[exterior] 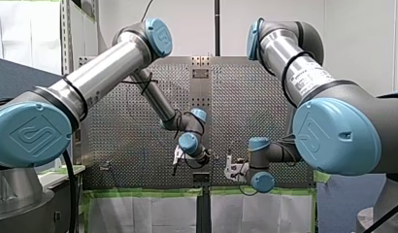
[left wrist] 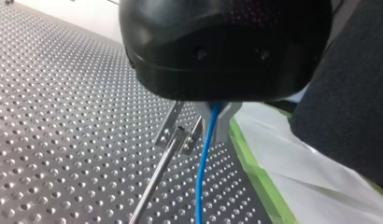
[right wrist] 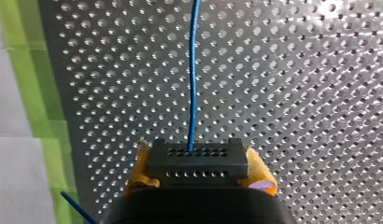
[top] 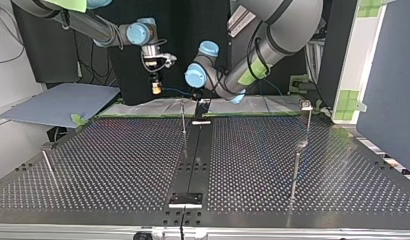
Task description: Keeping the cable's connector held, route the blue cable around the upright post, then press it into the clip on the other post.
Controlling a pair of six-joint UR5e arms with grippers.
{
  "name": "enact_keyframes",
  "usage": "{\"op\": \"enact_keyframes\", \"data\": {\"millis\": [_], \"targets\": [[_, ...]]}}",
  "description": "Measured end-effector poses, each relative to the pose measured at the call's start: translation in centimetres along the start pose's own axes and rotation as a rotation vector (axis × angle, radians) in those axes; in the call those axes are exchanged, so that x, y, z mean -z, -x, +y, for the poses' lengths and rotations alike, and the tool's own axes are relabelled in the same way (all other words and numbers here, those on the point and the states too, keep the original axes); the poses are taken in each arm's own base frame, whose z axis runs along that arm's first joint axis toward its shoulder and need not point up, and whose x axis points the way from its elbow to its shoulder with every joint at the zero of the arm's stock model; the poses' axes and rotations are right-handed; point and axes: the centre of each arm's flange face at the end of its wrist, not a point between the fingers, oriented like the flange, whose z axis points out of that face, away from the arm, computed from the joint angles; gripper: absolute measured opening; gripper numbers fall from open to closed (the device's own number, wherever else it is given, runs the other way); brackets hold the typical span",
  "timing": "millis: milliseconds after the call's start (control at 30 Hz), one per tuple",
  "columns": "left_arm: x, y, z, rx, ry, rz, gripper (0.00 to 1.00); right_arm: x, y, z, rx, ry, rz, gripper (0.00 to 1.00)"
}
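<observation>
In the right wrist view my right gripper [right wrist: 199,169] is shut on the black connector [right wrist: 197,158], with a yellow pad on each side. The blue cable [right wrist: 193,70] leaves the connector and runs straight ahead over the perforated table. In the left wrist view my left gripper [left wrist: 214,109] is shut on the blue cable [left wrist: 202,172], which hangs down from its metal fingers. A thin metal post with a clip-like top [left wrist: 178,135] stands just beside that cable. In the top view the cable [top: 178,90] spans between my right gripper [top: 156,89] and my left gripper [top: 196,95].
More thin posts stand on the table: one near the centre rail [top: 183,120], two at the top view's right [top: 309,120] [top: 294,172], one leaning at its left [top: 49,169]. Green tape [left wrist: 255,168] marks the table edge under both grippers. A blue-grey board [top: 63,102] lies beyond it.
</observation>
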Motion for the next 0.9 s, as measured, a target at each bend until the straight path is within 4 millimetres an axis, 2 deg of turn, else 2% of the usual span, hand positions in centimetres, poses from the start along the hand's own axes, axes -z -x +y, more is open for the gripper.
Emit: {"op": "enact_keyframes", "data": {"millis": [500, 600, 733, 900], "targets": [[-1.0, 0.3, -0.3, 0.061, -0.005, -0.082, 0.01, -1.1, 0.7, 1.5, -0.013, -0.008, 0.001, 0.0], [-1.3, -0.3, -0.3, 0.079, -0.006, -0.083, 0.01, -1.4, 0.7, 1.9, -0.015, -0.007, 0.003, 0.0], [-2.2, -2.1, -0.2, 0.105, -0.021, -0.082, 0.01, -2.1, 0.5, 2.6, -0.012, 0.002, 0.0, 0.0], [-2.9, -2.7, -0.1, 0.155, -0.036, -0.109, 0.01, -3.0, 0.1, 3.5, 0.0, 0.016, -0.005, 0.0]]}}
